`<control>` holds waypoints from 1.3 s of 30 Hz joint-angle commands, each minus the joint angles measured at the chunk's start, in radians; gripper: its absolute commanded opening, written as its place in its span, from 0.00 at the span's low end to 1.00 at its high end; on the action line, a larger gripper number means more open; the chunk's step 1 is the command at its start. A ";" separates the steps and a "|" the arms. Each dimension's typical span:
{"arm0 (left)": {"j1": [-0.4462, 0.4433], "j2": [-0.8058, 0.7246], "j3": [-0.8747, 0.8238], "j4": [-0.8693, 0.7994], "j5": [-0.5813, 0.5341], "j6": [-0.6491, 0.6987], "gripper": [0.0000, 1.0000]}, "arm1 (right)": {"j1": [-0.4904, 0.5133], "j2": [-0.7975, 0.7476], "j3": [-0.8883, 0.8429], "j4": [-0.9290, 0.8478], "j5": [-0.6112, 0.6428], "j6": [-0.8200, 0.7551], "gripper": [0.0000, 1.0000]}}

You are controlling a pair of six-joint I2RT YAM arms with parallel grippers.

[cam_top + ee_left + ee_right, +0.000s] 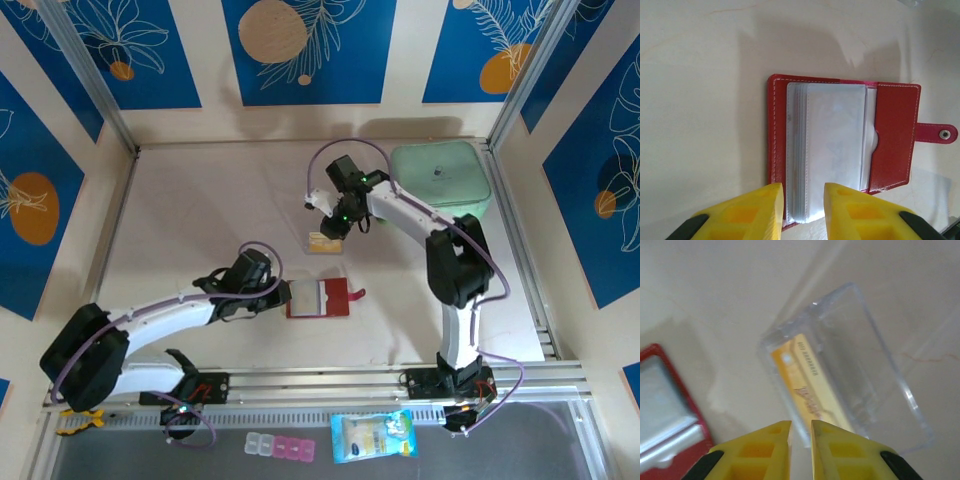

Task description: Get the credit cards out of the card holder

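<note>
Pale, cream-coloured table (pixel 200 200) takes up most of the top view, with a mint-green case (pixel 440 180) sitting at its far right corner. The right arm (pixel 455 260) reaches from its base toward the middle of the table, and the left arm (pixel 150 320) stretches low across the near side.

The red card holder (pixel 320 298) lies open and flat near the table's centre, just in front of the left arm's tip. In the left wrist view the card holder (pixel 895 135) shows a stack of cloudy clear sleeves (pixel 835 145) and a snap tab (pixel 935 133) sticking out to one side. No card colour can be made out through the sleeves.

Beyond the holder, and apart from it, sits a small clear plastic tray (pixel 880 355). A yellow card (pixel 810 385) lies inside it at a slant.

The left gripper (pixel 803 200) has its yellow fingers parted by a narrow gap, poised over the near edge of the sleeves. Whether the tips press on the holder cannot be told.

The right gripper (pixel 801 440) hangs over the far side of the tray, its fingers almost together with a thin slit between them. Nothing shows in that slit.
</note>
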 commanded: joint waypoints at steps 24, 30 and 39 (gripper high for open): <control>0.008 0.155 0.073 -0.035 -0.009 0.041 0.08 | 0.173 -0.365 -0.597 0.509 -0.184 1.194 0.16; 0.009 0.173 0.065 -0.023 0.003 0.036 0.06 | 0.186 -0.323 -0.564 0.449 -0.181 1.207 0.16; 0.008 0.175 0.067 -0.053 -0.016 0.048 0.05 | 0.193 -0.303 -0.565 0.446 -0.184 1.216 0.24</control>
